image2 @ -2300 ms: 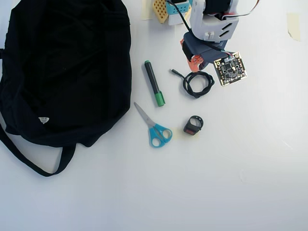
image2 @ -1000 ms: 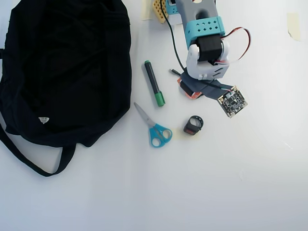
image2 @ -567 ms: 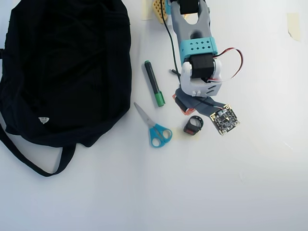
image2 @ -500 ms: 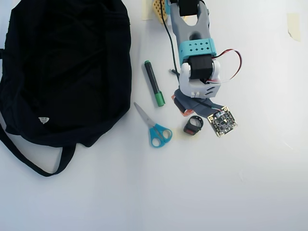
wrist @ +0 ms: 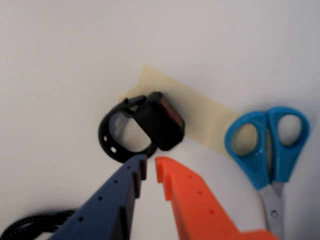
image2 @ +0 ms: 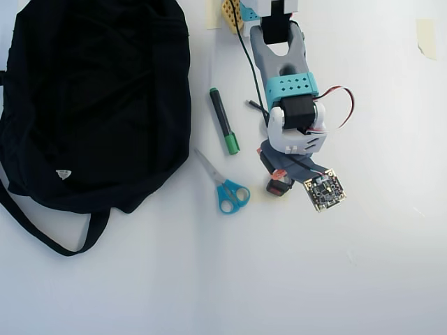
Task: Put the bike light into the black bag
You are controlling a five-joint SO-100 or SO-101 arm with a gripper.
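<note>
I am looking through the wrist view and seeing the gripper [wrist: 150, 166] hovering just short of the bike light [wrist: 145, 127], its 2 fingers, 1 dark blue [wrist: 117, 195] and 1 orange [wrist: 192, 200], nearly together with only a narrow slit between the tips and nothing held between them. The bike light is lying on the white table [wrist: 60, 60], partly on a strip of beige tape [wrist: 207, 117], its ring strap to the left in that view and its blocky body with the red lens edge to the right. Blue-handled scissors [wrist: 267, 147] are lying near it on the right of the wrist view, and a bit of coiled black cable [wrist: 30, 225] is showing at the bottom left corner. In the overhead view the arm [image2: 286, 84] is reaching down from the top edge, partly covering the bike light [image2: 279, 187]. The black bag [image2: 91, 98] is sitting well apart at the left, with a green-capped marker [image2: 223, 120] and the scissors [image2: 225, 187] lying between bag and arm.
</note>
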